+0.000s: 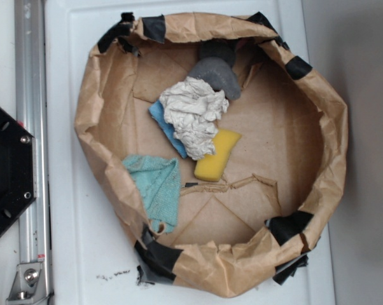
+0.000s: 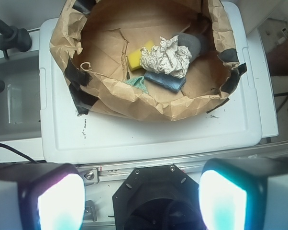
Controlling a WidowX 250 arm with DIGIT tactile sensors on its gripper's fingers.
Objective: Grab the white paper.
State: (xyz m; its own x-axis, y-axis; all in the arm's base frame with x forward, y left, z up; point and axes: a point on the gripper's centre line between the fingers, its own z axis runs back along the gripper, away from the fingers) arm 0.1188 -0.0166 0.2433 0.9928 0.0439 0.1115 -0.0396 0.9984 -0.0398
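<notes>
The white paper hides most of the blue sponge; the gripper pads blur at the wrist view's edge.

From my wrist view the gripper sits at the bottom of the frame, its two fingers spread wide to either side, pads glowing pale teal-white, nothing between them. I see the black robot base directly below in the gap. In the exterior view no arm or gripper shows.
</notes>
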